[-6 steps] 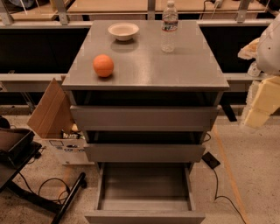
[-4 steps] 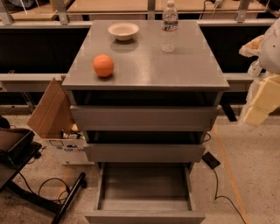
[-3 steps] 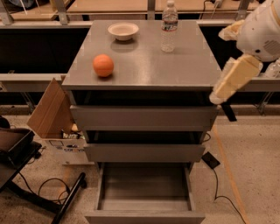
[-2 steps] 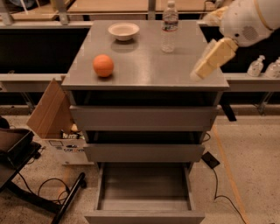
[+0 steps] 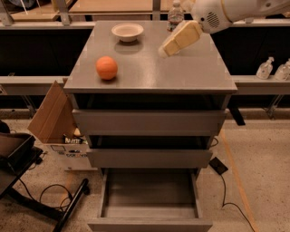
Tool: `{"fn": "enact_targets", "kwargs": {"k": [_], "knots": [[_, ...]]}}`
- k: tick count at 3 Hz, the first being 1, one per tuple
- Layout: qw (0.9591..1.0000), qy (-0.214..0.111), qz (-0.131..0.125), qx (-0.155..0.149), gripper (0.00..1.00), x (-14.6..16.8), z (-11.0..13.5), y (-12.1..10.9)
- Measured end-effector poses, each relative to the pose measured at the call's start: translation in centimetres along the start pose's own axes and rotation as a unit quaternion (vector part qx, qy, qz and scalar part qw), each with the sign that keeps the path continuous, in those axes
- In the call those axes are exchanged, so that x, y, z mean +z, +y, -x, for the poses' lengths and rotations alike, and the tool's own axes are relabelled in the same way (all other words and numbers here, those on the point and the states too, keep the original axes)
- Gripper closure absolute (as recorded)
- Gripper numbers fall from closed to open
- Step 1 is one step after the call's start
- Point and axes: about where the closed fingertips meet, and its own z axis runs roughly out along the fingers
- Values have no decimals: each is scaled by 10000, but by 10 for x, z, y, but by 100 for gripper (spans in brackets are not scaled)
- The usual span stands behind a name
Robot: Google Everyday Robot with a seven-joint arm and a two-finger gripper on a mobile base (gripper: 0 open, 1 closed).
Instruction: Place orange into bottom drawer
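The gripper (image 5: 170, 46) has swung in from the right edge and now hangs over the cabinet top (image 5: 190, 72), right of the cream bowl (image 5: 127, 31) and in front of a water bottle (image 5: 174, 13) — the reach has begun. The orange (image 5: 107, 68) sits untouched at front left; the bottom drawer (image 5: 149, 192) stands open
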Motion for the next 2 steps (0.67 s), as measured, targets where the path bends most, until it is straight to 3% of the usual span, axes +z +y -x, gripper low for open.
{"fn": "enact_targets", "kwargs": {"k": [1, 2], "knots": [[9999, -44, -62, 71, 0, 3, 2, -3], [9999, -4, 63, 92, 0, 26, -3, 6]]}}
